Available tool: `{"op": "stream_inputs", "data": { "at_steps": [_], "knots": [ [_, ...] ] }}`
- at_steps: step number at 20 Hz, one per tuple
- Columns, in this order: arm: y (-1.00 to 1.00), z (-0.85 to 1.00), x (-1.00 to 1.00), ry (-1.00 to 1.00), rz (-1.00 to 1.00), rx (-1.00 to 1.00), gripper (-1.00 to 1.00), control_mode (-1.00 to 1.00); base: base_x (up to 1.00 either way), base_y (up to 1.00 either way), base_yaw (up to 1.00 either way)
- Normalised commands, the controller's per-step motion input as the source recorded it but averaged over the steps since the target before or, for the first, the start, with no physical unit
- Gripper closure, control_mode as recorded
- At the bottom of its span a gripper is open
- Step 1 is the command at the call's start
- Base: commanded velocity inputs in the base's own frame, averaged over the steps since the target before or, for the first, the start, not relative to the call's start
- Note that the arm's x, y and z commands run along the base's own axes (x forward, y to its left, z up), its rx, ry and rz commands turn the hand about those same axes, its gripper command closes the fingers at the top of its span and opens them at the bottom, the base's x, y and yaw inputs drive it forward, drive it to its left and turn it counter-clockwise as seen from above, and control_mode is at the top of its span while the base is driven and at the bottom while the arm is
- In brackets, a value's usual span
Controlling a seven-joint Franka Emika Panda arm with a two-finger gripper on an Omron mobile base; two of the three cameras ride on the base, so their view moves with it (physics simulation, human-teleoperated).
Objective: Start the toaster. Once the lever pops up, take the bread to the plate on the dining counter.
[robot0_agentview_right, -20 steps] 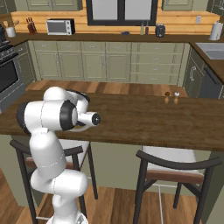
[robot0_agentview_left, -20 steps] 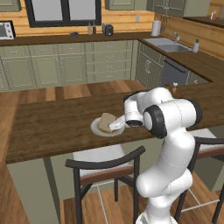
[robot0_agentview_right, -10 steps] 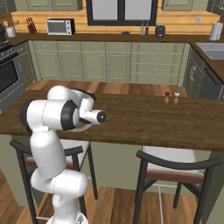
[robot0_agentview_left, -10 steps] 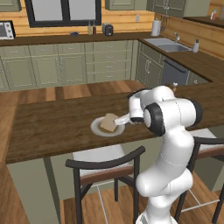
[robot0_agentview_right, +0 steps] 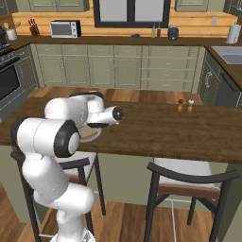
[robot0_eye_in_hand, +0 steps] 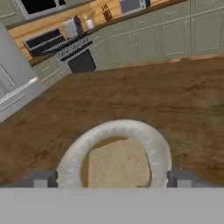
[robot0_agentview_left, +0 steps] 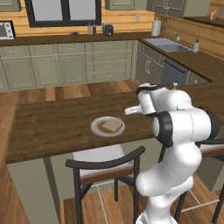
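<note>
Dining bench: one long dark wood-plank top on a pale green base, running left to right across the near scene. Two black-framed chairs tucked under its near edge; nothing lies between the arm and the plate. Far wall bench carries one white microwave at left; sink on the right-hand run. Two small shakers stand close together on the dining bench, well right of the plate.

Arm: elbow folded high over the near edge of the dining bench, forearm reaching left, wrist roughly level.

One plate, round, white-grey, on the dining bench. One bread slice, tan, lying flat inside the plate rim.

End effector: fingers spread wide, one on each side of the plate in the hand view, holding nothing; bread lies free between them.
</note>
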Motion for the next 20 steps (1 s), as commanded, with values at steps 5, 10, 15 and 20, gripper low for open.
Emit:
{"op": "stream_inputs", "data": {
  "at_steps": [5, 10, 15, 20],
  "knots": [
    [-0.04, 0.99, -0.84, 0.11, 0.0, 0.0, -1.0, -1.0, 0.0, 0.0, 0.0],
    [0.0, 0.66, -0.88, 0.24, -0.06, -0.02, -1.0, -1.0, 0.0, 0.0, 0.0],
    [0.0, 0.24, -0.96, 0.31, -0.1, -0.04, -1.0, -1.0, 0.0, 0.0, 0.0],
    [-0.09, 0.03, -0.85, 0.26, -0.11, -0.11, -1.0, -1.0, 0.0, 0.0, 0.0]
  ]
}}
